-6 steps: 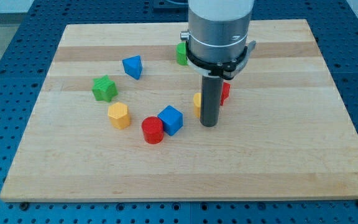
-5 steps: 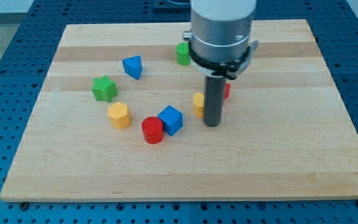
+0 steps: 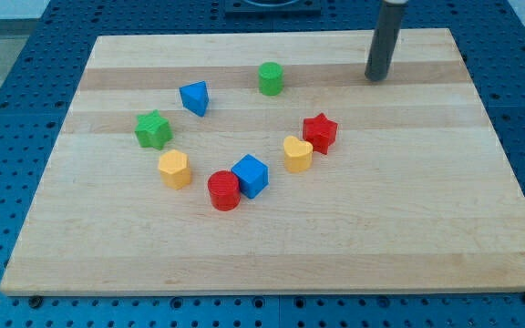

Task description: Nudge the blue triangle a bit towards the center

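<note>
The blue triangle [image 3: 194, 97] sits on the wooden board [image 3: 408, 210] at the upper left of the block ring. My tip [image 3: 375, 78] rests on the board near the view's top right, far to the right of the blue triangle and apart from every block. The nearest block to it is the red star, lower in the view and to its left.
A green star [image 3: 153, 129] and a yellow hexagon [image 3: 174, 169] lie at the left. A red cylinder [image 3: 223, 190] touches a blue cube [image 3: 251, 175] at the bottom. A yellow heart [image 3: 297, 153] touches a red star [image 3: 319, 132] at the right.
My rod has moved from beside the yellow heart in the middle up to the view's top right. The arm's body has left the view. The blocks have not moved.
</note>
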Tool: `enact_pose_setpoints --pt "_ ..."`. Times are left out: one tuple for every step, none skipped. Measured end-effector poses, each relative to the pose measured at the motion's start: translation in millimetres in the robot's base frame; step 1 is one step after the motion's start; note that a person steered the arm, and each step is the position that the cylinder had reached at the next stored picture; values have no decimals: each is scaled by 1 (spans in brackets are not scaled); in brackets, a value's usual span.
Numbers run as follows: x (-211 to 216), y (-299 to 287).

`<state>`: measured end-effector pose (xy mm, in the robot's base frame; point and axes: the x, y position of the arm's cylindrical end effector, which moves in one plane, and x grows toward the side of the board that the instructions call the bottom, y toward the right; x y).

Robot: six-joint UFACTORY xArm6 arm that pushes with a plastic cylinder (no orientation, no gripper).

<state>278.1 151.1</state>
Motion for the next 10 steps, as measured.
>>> enact_pose_setpoints --pt "-47 -27" --pt "-59 -76" --pt "-57 -134" --pt "-57 -150" --pt "-57 -150" --pt "-45 -162" --pt "-25 -168" --pt "-25 -168" --pt "-24 -182" --pt "-15 -219"
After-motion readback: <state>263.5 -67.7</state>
